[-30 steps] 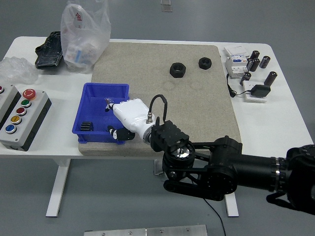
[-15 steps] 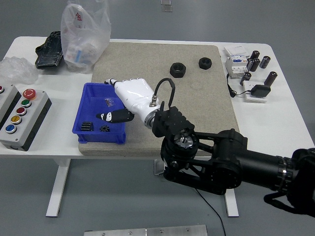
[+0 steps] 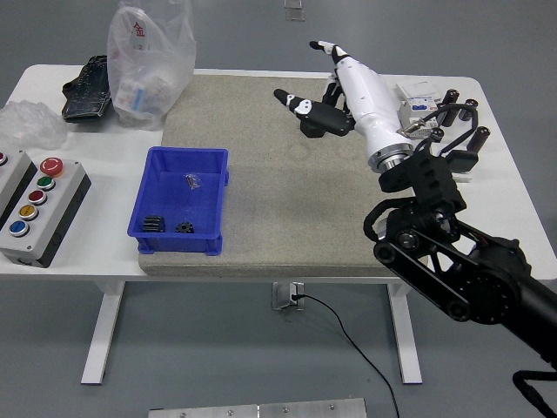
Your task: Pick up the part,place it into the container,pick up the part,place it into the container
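Observation:
My right hand (image 3: 313, 78) is white with a black thumb. It moves over the far right part of the grey mat (image 3: 287, 192), fingers spread and holding nothing. It covers the spot where two black nuts lie. Only an edge of the larger nut (image 3: 310, 132) shows below the thumb, and the smaller one is hidden. The blue container (image 3: 148, 187) sits at the mat's left edge, well to the hand's left. Inside it are a small screw (image 3: 191, 181), a black ribbed part (image 3: 154, 223) and a small gear (image 3: 184, 228). The left arm is out of sight.
A plastic bag (image 3: 146, 57) and a black object (image 3: 87, 87) sit at the back left, with crumpled film (image 3: 30, 122) beside them. A button box (image 3: 35, 205) stands at the left edge. Electrical modules and black cylinders (image 3: 439, 113) crowd the table's right end behind my wrist.
My right hand has left the blue container and swung up and to the right across the mat, passing over the black nuts. A small gear now lies in the container.

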